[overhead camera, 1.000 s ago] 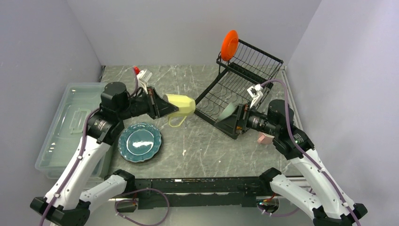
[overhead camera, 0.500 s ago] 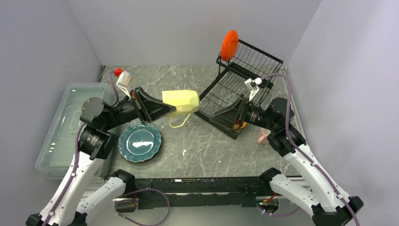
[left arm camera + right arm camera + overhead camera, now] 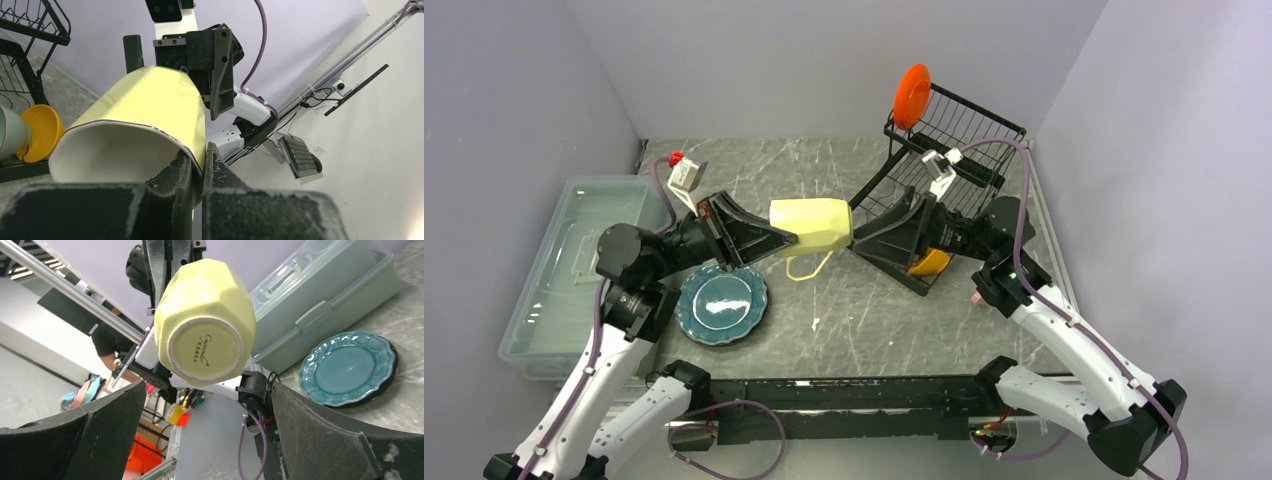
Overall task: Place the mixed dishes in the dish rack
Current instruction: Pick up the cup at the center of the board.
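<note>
While left jaws pinch its rim, mug (sideways) faces spread right jaws.

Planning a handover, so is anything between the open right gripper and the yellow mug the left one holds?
Nothing visible. The yellow mug, pinched at its rim by the left gripper, points its base straight at the open right gripper, with only air between.

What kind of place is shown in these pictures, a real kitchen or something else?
Most likely a robotics lab test cell, not a kitchen. Plain panels wall in a marble-look table, the left arm and right arm are bolted at its near edge, and what looks like a keyboard shows outside.
</note>
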Robot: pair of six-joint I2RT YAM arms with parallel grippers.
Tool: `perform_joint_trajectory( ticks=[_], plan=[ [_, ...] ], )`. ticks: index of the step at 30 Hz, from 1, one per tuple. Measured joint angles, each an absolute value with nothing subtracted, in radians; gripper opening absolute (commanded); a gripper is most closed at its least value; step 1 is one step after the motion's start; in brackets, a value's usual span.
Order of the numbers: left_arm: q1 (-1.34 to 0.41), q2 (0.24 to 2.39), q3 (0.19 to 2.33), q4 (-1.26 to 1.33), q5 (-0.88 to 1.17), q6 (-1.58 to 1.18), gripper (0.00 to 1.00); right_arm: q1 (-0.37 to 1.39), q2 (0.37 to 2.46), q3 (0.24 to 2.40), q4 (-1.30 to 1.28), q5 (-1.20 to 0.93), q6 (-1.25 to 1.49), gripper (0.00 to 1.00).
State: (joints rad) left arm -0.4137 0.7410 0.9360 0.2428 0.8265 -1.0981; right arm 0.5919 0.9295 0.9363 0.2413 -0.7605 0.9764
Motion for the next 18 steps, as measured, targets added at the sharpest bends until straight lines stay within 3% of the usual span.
perform_joint_trajectory(
  ticks=[18],
  plan=[
    [-0.414,0.702,0.911,0.306,0.863,-1.145,0.00,0.711,1.042,1.057,0.300,-0.719,0.972,1.00]
  ],
)
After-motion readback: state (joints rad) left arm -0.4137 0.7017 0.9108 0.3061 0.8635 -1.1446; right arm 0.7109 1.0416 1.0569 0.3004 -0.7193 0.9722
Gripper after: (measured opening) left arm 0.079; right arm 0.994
